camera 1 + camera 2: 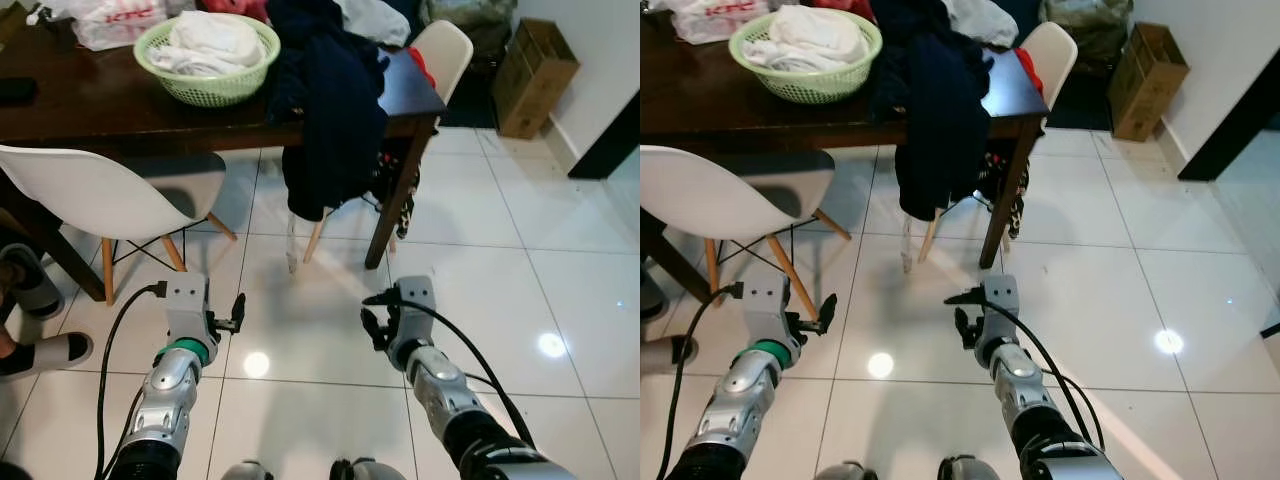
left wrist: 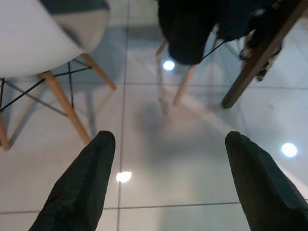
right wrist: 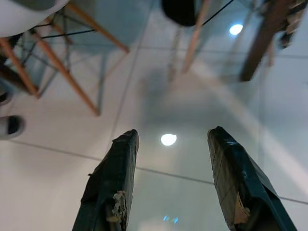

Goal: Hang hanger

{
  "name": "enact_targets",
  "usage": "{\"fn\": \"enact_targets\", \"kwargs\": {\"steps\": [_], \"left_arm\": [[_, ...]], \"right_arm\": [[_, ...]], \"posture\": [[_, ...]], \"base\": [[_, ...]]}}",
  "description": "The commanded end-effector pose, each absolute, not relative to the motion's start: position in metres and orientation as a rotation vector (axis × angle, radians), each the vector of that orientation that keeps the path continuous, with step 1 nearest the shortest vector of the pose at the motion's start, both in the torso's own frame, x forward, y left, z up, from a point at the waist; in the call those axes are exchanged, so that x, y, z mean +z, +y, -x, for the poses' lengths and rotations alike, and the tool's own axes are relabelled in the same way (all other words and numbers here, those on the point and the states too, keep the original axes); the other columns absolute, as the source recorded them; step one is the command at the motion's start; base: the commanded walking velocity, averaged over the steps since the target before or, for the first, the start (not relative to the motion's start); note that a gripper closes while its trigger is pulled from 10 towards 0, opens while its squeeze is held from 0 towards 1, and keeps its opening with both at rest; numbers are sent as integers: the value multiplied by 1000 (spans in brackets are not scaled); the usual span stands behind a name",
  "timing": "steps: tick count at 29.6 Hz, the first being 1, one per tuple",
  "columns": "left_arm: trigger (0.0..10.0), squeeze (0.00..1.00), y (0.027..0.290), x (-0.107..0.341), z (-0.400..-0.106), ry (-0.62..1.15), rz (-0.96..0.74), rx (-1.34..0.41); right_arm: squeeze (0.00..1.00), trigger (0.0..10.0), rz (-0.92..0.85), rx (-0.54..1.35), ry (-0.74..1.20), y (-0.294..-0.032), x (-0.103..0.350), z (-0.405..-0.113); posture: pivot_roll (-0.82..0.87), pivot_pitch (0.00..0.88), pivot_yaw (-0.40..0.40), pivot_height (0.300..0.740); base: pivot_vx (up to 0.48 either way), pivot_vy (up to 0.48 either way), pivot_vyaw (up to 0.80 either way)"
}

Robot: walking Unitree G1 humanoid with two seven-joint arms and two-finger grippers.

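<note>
My left gripper (image 1: pixel 236 313) and right gripper (image 1: pixel 377 318) hover empty over the tiled floor (image 1: pixel 480 270), fingers spread. I can make out no hanger; if anywhere, I'd guess it's among the dark clothes (image 1: pixel 330 110) draped off the table (image 1: pixel 90 100) ahead. The wrist views add only chair legs (image 2: pixel 72 115).

Basket (image 1: pixel 208 60) on table (image 1: pixel 90 100) ahead; garment (image 1: pixel 325 110) draped over table's edge, chair (image 1: pixel 90 195) to left.
</note>
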State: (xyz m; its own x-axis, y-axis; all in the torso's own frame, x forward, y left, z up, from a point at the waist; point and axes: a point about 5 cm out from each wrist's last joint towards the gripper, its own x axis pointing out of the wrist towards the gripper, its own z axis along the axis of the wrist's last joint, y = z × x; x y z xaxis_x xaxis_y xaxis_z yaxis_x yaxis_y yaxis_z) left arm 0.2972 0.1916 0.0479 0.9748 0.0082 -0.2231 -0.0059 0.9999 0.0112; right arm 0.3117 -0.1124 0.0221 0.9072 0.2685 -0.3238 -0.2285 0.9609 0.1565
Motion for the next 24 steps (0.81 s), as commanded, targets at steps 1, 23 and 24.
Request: {"fn": "enact_targets", "kwargs": {"steps": [1, 23, 24], "left_arm": [[10000, 0, 189, 38, -291, 269, -7, 6], [10000, 0, 191, 34, -289, 296, -12, 24], [10000, 0, 191, 34, -288, 297, -10, 27]], "right_arm": [[0, 10000, -129, 248, 387, -114, 13, -305], [0, 10000, -172, 233, 377, -116, 16, -307], [0, 10000, -170, 233, 376, -116, 16, -307]], "posture": [[58, 82, 7, 740], [53, 65, 6, 740], [53, 65, 6, 740]], "base": [[0, 0, 0], [0, 0, 0], [0, 0, 0]]}}
